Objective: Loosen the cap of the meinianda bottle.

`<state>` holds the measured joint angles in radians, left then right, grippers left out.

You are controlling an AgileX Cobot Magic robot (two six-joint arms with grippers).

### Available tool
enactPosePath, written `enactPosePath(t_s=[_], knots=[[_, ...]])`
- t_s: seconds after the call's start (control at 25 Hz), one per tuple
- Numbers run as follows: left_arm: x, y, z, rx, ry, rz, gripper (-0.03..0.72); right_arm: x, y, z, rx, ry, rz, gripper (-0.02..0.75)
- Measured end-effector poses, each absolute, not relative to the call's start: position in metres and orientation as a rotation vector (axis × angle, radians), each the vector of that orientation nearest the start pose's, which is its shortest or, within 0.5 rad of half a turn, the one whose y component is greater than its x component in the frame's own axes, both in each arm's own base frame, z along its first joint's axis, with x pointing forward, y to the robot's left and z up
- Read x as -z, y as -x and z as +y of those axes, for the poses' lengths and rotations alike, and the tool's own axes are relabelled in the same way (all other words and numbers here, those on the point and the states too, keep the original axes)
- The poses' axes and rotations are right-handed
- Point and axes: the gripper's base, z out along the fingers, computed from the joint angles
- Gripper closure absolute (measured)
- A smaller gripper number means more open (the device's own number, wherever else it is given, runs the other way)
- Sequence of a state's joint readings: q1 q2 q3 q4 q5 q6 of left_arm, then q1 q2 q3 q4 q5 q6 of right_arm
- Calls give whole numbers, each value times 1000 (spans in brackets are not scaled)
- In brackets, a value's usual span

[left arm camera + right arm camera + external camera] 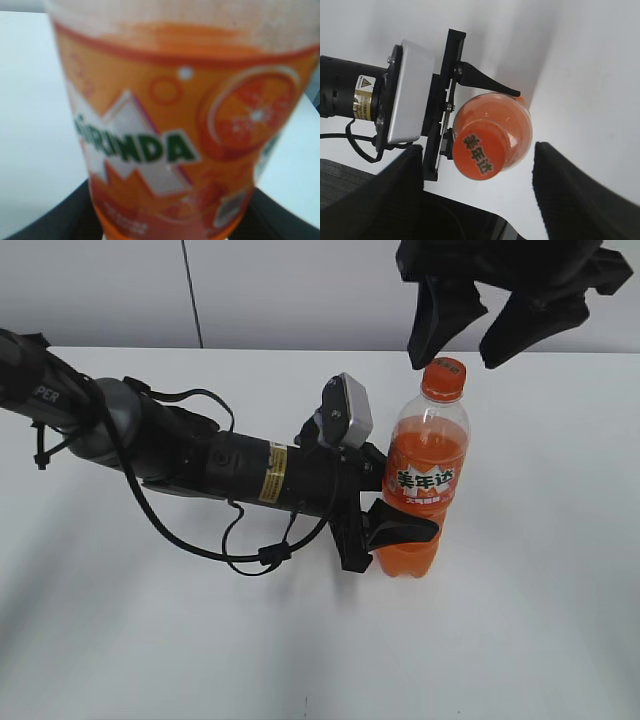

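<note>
The meinianda bottle (425, 480), clear with orange soda and an orange label, stands upright on the white table. Its orange cap (444, 378) with dark characters on top also shows in the right wrist view (479, 154). My left gripper (392, 530) is shut on the bottle's lower body, and the label (175, 145) fills the left wrist view. My right gripper (495, 325) hangs open just above the cap, one finger on each side, not touching it; in the right wrist view (480, 195) the fingers flank the cap.
The white table (540, 620) spreads all round the bottle. The left arm (200, 455) with its cables lies low across the table's left half. A grey wall runs behind the table's far edge.
</note>
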<state>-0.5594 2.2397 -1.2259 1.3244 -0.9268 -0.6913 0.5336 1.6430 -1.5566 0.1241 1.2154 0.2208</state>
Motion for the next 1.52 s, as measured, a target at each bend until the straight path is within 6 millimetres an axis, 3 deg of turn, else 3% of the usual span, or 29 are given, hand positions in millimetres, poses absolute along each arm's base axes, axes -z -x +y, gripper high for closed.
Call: enactPosePath(t_s=[0.8,1.08,1.24,1.36,1.52], knots=[[-100,-319,-283,1003,-1444,1508,279,-321,-298,188,-328,412,2857,267],[-100,-319,-283,1003,-1444,1508,279,-321,-298,188,-327,415,2857,456],[-100,-319,-283,1003,-1444,1508,279,-321,-298,188,-326,424,2855,458],[-100,-319,-283,1003,-1444,1508,279,-321,-298,188,-317,499,2838,458],[-100,-319,-283,1003,-1444,1508,279,-321,-298,188,-282,767,2761,458]])
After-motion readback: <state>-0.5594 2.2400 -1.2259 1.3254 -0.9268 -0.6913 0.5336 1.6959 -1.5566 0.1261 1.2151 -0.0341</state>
